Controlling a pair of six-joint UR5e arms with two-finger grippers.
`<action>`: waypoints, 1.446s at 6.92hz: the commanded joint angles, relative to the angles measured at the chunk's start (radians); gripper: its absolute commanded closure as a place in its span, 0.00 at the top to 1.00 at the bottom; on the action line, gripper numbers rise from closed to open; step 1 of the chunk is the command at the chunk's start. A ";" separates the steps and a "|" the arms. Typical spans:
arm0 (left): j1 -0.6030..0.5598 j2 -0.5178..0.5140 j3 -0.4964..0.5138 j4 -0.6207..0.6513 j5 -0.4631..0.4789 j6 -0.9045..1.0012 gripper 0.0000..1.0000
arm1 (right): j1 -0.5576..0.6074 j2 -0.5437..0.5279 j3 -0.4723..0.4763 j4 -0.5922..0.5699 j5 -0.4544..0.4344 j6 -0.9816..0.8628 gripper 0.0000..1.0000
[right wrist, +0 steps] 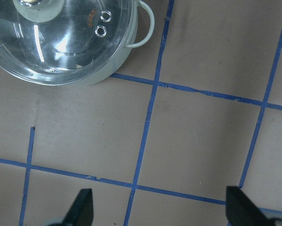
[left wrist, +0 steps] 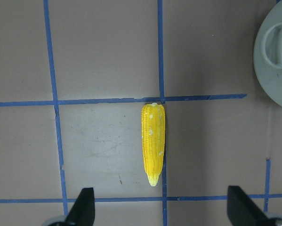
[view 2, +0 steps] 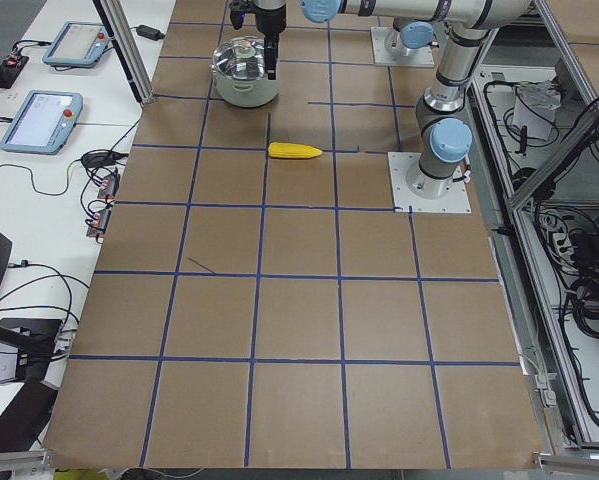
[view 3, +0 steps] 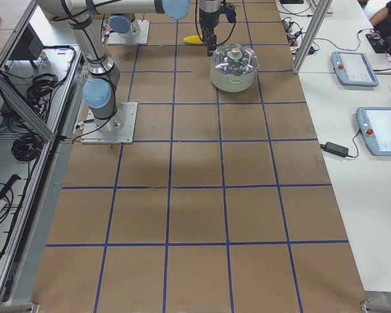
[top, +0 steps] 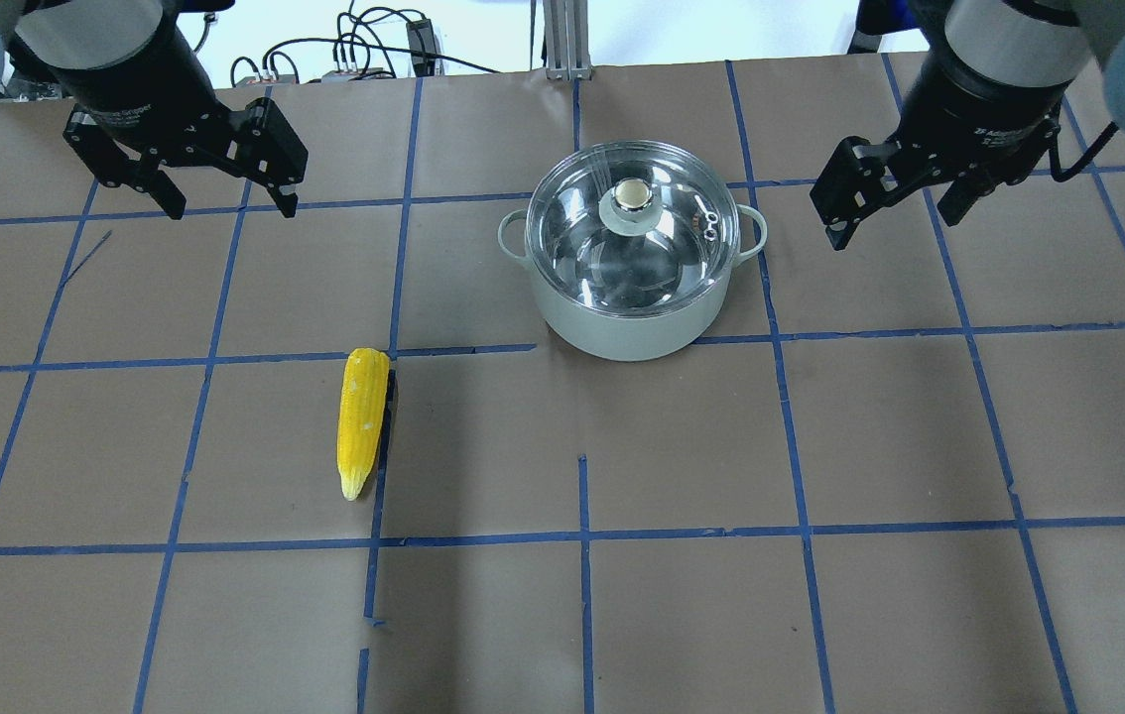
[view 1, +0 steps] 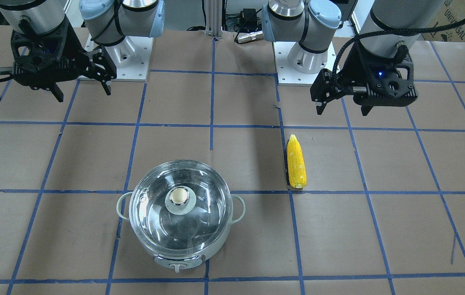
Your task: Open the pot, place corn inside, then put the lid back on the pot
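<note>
The pale grey pot (top: 622,332) stands at mid-table with the clear glass lid (top: 667,263) closed on it, and its control knob (view 1: 178,267) faces away from the robot. The yellow corn (top: 362,416) lies flat on the table to the pot's left, its pointed tip toward the robot. My left gripper (top: 230,203) hovers open and empty beyond the corn, which shows in the left wrist view (left wrist: 153,141). My right gripper (top: 892,226) hovers open and empty to the right of the pot. The right wrist view shows the lid (right wrist: 70,52) at its upper left.
The table (top: 820,446) is covered in brown paper with a grid of blue tape. Both arm bases (view 1: 306,61) stand on white plates at the robot's side. Cables and an aluminium post (top: 562,40) lie at the far edge.
</note>
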 commanded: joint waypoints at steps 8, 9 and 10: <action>0.000 0.000 -0.003 0.000 0.000 0.003 1.00 | 0.224 0.194 -0.012 -0.333 -0.043 0.249 0.99; 0.000 -0.002 -0.004 0.000 0.000 0.003 1.00 | 0.244 0.243 -0.014 -0.395 -0.041 0.249 0.99; 0.000 -0.005 -0.003 0.001 0.002 0.009 1.00 | 0.250 0.291 -0.017 -0.464 -0.031 0.248 0.99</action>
